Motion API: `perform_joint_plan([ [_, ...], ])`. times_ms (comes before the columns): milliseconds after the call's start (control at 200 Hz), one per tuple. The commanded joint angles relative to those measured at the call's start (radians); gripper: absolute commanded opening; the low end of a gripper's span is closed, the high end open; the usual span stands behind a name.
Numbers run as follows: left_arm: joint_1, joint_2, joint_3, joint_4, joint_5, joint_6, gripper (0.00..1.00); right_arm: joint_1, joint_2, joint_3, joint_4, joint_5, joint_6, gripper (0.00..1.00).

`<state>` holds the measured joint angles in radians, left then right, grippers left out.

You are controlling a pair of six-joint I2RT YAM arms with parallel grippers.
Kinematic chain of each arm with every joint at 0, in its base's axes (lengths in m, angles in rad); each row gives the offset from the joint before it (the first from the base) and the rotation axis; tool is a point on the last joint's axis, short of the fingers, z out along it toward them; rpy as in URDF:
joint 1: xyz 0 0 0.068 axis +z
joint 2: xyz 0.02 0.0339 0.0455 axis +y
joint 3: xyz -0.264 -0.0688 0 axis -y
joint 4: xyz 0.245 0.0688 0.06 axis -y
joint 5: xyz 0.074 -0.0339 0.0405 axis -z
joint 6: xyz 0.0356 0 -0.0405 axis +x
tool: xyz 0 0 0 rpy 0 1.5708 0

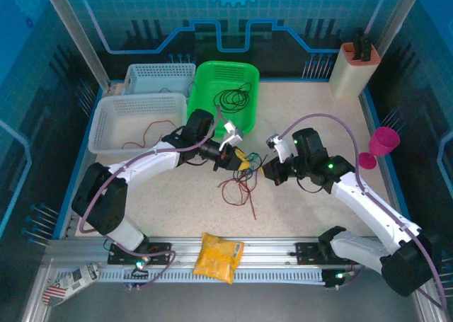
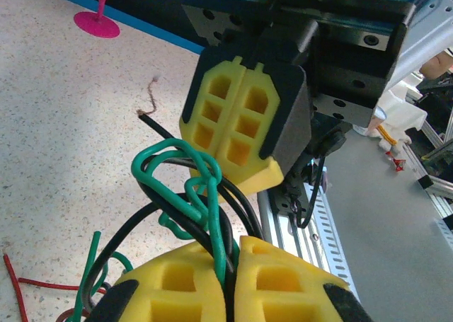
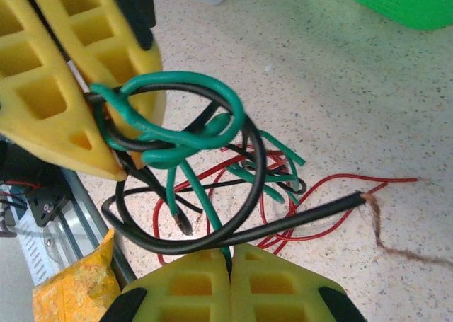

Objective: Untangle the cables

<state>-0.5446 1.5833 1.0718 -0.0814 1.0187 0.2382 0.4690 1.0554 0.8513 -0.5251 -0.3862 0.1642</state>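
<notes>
The cables (image 1: 245, 168) hang as a knot of green and black wire between my two grippers, just above the table's middle. My left gripper (image 1: 236, 159) is shut on green and black strands (image 2: 212, 216), which run into the seam of its yellow fingers (image 2: 170, 286). From the right, my right gripper (image 1: 264, 170) is shut on a green strand (image 3: 205, 194) of the same knot (image 3: 177, 131). Each wrist view shows the other gripper close by, the right one (image 2: 237, 170) and the left one (image 3: 99, 117). Loose red cables (image 3: 333, 194) lie on the table below, and a black end (image 3: 340, 207) sticks out.
A green basket (image 1: 205, 78) at the back holds a black wire. Left of it stand two white baskets (image 1: 106, 117) (image 1: 159, 78), the nearer one holding a red wire. A pink goblet (image 1: 382, 145) and a beige holder (image 1: 354, 71) stand at the right. A yellow bag (image 1: 218, 257) lies on the front rail.
</notes>
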Motion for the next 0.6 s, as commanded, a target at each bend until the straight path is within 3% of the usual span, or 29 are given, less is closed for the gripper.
perform_joint_plan([
  [0, -0.007, -0.023, 0.025, -0.015, 0.054, 0.041, 0.00, -0.026, 0.003, 0.022, -0.037, 0.049, 0.039, 0.00],
  [205, -0.007, -0.018, 0.027, -0.001, 0.043, 0.024, 0.00, 0.005, -0.031, 0.007, 0.035, -0.152, 0.009, 0.00],
  [595, -0.008, -0.020, 0.025, 0.006, 0.044, 0.018, 0.00, 0.089, 0.048, 0.022, 0.090, -0.190, 0.005, 0.00],
])
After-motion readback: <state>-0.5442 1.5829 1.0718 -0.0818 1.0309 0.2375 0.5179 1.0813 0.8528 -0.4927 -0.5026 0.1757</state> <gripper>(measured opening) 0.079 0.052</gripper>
